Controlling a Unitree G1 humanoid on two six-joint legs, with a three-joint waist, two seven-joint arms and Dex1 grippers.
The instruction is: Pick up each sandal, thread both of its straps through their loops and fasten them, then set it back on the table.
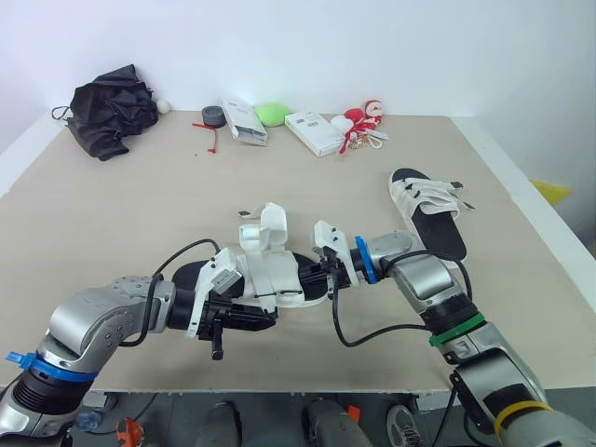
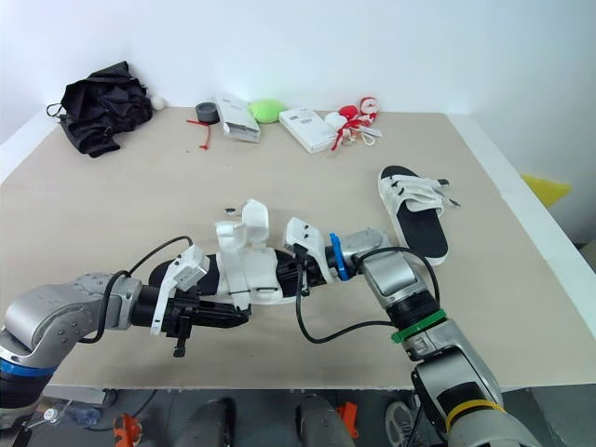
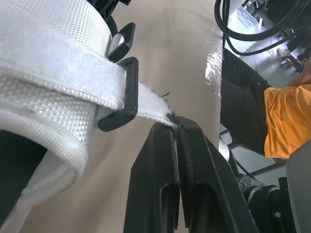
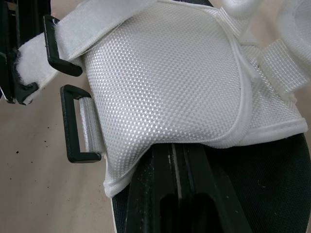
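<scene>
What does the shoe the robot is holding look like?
The sandal has a black sole and a white woven upper with two black loops. One strap passes through a loop, its frayed tip pinched by the left gripper. The other loop is empty. The right gripper grips its other side.

Coarse woven white cloth strap (image 3: 53,63), smooth black plastic loop (image 3: 130,90).
</scene>
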